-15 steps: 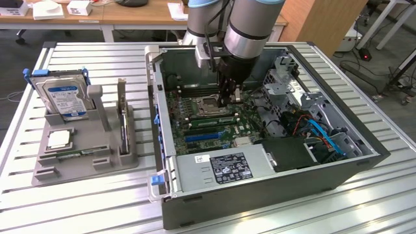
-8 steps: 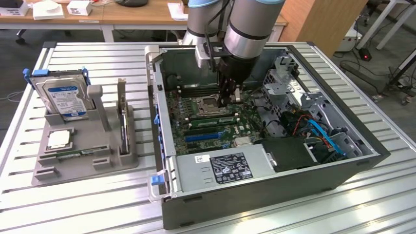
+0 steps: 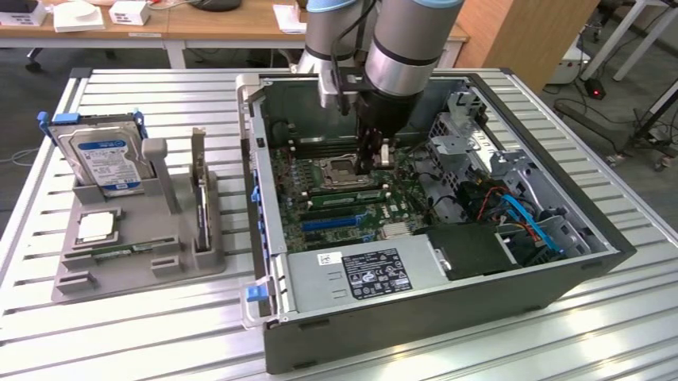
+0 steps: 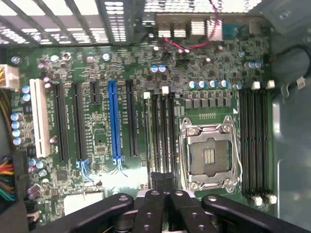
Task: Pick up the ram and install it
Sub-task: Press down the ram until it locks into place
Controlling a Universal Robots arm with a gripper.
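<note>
The ram (image 3: pixel 119 252), a narrow green stick, lies flat in the front of the grey holder (image 3: pixel 138 274) at the exterior view's left. My gripper (image 3: pixel 376 168) is far from it, down inside the open computer case (image 3: pixel 424 317), just above the motherboard. It hangs beside the empty CPU socket (image 3: pixel 341 171). In the wrist view the gripper (image 4: pixel 164 191) is shut. Its black fingers (image 4: pixel 150 208) press together over the dark memory slots (image 4: pixel 163 136) next to the CPU socket (image 4: pixel 210 158). I see nothing held between them.
The holder also carries a silver hard drive (image 3: pixel 106 159) with a blue label, an upright dark expansion card (image 3: pixel 199 186) and a square chip (image 3: pixel 95 227). Drive bays and blue and orange cables (image 3: pixel 519 218) crowd the case at the exterior view's right. More memory slots (image 4: pixel 256 141) flank the socket's other side.
</note>
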